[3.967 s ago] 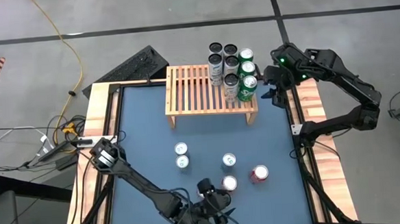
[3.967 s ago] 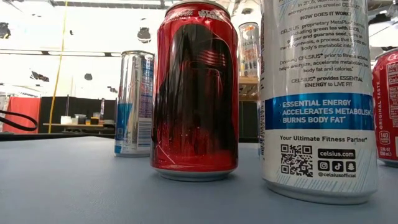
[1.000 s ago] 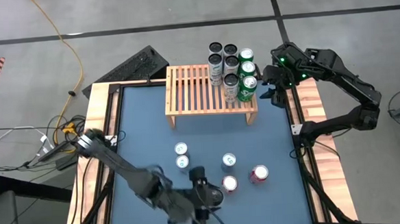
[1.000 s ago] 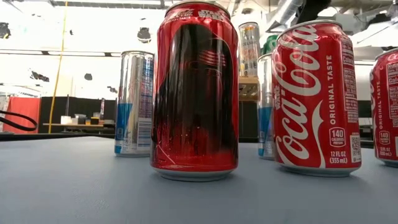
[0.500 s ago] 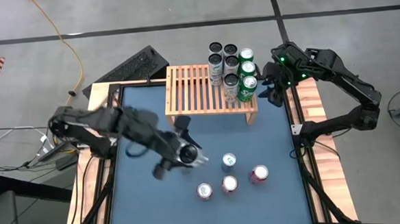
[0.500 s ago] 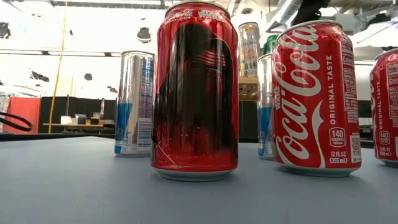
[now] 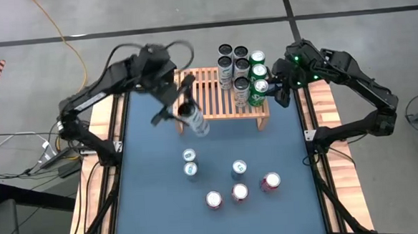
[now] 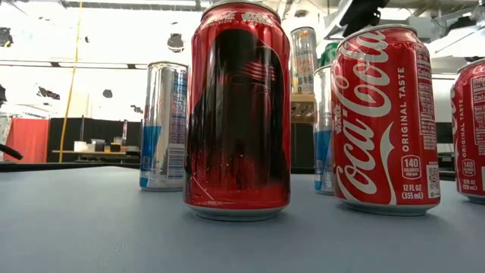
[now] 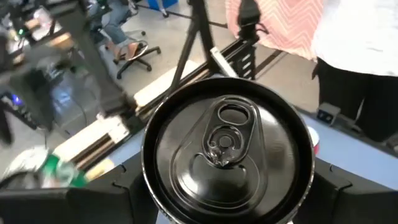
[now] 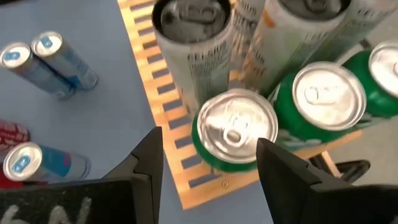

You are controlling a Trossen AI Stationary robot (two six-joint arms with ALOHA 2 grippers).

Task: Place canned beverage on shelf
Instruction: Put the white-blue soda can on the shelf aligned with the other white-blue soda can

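The shelf [image 7: 208, 95] stands at the table's far side, with several black-topped and green cans [image 7: 250, 72] upright on its right end. My left gripper [image 7: 186, 111] hangs in front of the shelf's left half, shut on a white can with a black top [image 7: 196, 123]. That top [image 9: 227, 146] fills the left wrist view. My right gripper [image 7: 279, 92] hovers open at the shelf's right end. Its fingers stand on either side of a green can [image 10: 236, 134] without touching it. Several cans [image 7: 239, 193] stand on the blue table top. My left gripper pinches the white can between its two fingers [image 9: 106, 199], one on each side of its wall [image 9: 148, 180] just below the black top. The can is lifted clear of the table and tilted, with its top toward the wrist and its bottom toward the table's near right.
Two slim silver-blue cans [image 7: 190, 162] stand mid-table and another [image 7: 239, 168] to their right. Red cans [image 8: 236, 114] stand nearer the front edge. A raised wooden frame [image 7: 102, 137] borders the table. A black wedge-shaped slab lies beyond the far left corner. A person [image 9: 354, 37] stands beyond the table.
My left gripper has swung from the table's near edge up toward the far side, to just in front of the shelf. It rolled on the way and carried the white can, now tilted and clear of the table. My right gripper has tipped slightly where it is.
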